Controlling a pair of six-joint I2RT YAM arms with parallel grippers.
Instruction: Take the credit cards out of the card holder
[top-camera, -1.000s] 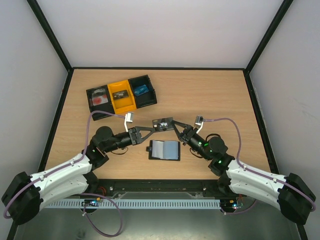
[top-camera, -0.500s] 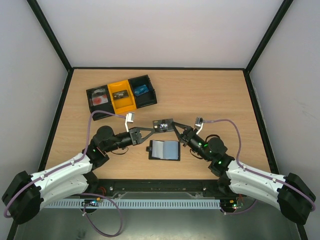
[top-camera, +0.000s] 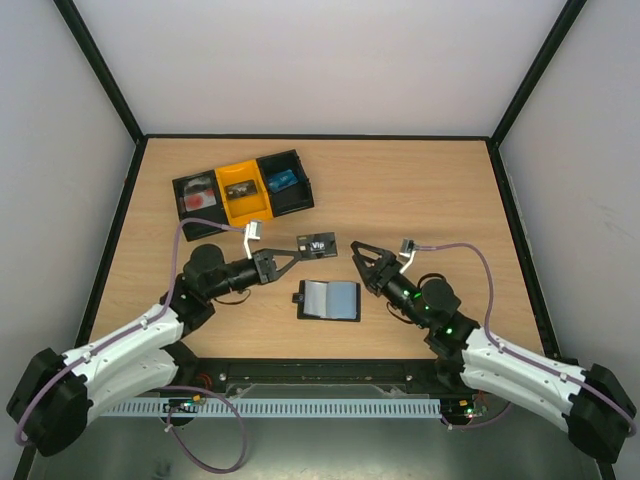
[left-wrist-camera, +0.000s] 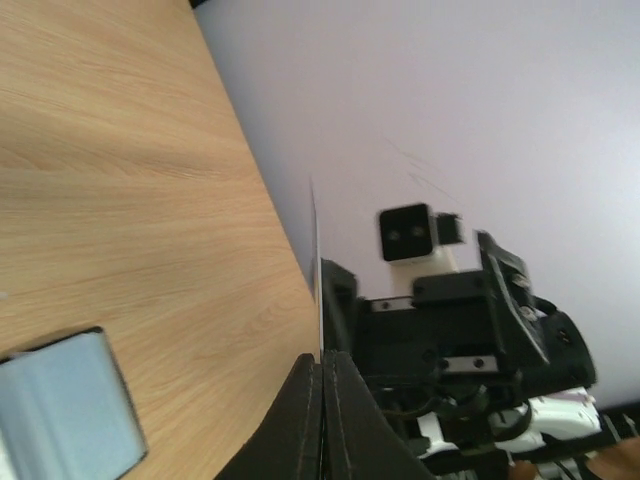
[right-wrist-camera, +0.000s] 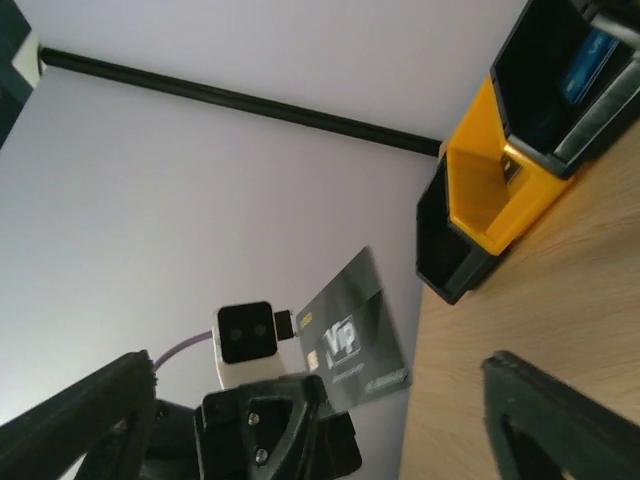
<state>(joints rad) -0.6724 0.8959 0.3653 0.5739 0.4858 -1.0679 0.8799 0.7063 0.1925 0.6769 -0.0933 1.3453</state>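
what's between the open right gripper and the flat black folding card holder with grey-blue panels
Nothing visible. The right gripper hangs just past the far right corner of the card holder, only bare wooden table between. The dark plastic card pinched in the left gripper is off to the side.

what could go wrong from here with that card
The left pincer pinches the dark card by one end only, so it could twist or slip out. The open right pincer sits close to the card's free end and might knock it. The card holder lies unheld and may slide.
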